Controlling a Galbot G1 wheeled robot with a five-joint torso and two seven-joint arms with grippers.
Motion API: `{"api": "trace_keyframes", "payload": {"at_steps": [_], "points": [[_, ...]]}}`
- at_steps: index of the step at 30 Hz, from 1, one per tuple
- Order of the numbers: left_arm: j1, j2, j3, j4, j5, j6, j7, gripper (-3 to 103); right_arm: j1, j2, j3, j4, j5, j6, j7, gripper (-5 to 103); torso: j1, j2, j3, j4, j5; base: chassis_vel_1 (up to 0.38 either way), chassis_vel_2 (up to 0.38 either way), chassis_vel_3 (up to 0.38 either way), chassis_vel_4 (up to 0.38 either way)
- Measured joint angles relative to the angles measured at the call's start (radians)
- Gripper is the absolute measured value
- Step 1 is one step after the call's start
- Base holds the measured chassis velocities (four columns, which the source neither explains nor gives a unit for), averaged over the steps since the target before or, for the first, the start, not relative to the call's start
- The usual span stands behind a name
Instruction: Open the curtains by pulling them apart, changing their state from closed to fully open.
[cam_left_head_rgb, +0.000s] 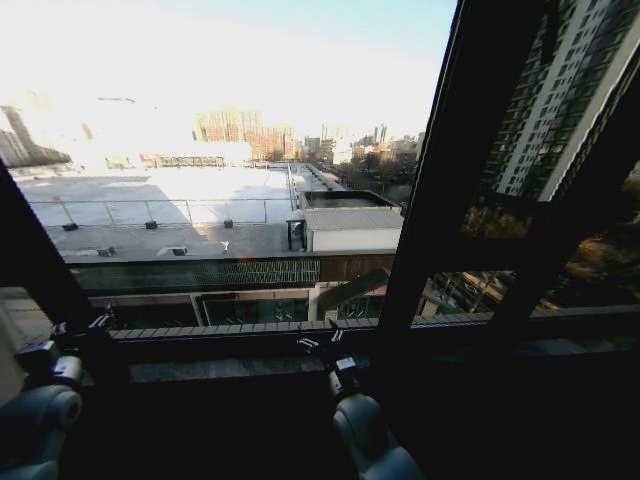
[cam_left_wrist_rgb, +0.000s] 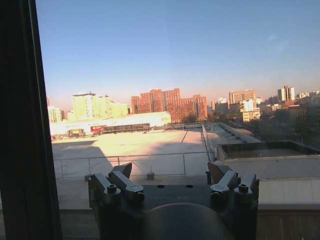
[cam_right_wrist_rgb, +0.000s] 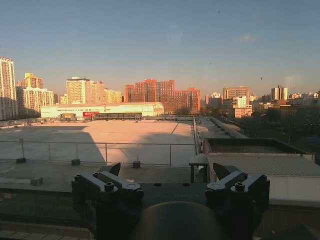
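Note:
The curtains are almost out of view; bare glass looks out over a rooftop and city. My left gripper (cam_left_head_rgb: 82, 328) hangs low at the left by the sill, next to a slanted dark frame bar (cam_left_head_rgb: 30, 255). Its fingers (cam_left_wrist_rgb: 122, 170) stand wide apart, open, with nothing between them. My right gripper (cam_left_head_rgb: 320, 342) is raised near the middle of the sill, facing the glass. It is open too, and its fingers (cam_right_wrist_rgb: 113, 169) hold nothing.
A thick dark window frame bar (cam_left_head_rgb: 435, 200) runs top to bottom right of centre, with thinner bars crossing farther right. The dark window sill (cam_left_head_rgb: 230, 335) spans the view just beyond both grippers. A dark vertical strip (cam_left_wrist_rgb: 20, 130) stands close beside the left gripper.

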Motion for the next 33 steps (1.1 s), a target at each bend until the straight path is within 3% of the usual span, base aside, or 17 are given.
{"api": "trace_keyframes", "payload": {"at_steps": [2,6,19,33], "points": [[0.028,-0.02,0.003,-0.029,-0.013,-0.01,0.046,93,0.006,-0.004,0.015,0.02,0.023,-0.033,0.017,100,0.0,0.0,0.0,-0.0001,-0.0001,0.0,0.0,0.0,0.0],[0.047,-0.045,0.014,-0.069,-0.024,-0.006,0.067,100,0.008,-0.012,0.031,0.043,0.037,-0.068,0.02,100,0.0,0.0,0.0,-0.0002,0.0,0.0,0.0,0.0,0.0],[0.056,-0.103,0.042,-0.133,-0.02,0.028,0.049,100,0.001,-0.029,0.056,0.073,0.044,-0.099,0.02,100,0.0,0.0,0.0,-0.0002,-0.0003,-0.018,-0.074,0.011,0.063],[0.086,-0.134,0.043,-0.178,-0.009,0.027,0.04,100,0.015,-0.034,0.081,0.063,0.044,-0.1,0.021,100,0.0,0.0,0.0,-0.0001,-0.0001,-0.15,-0.326,0.142,0.325]]}}
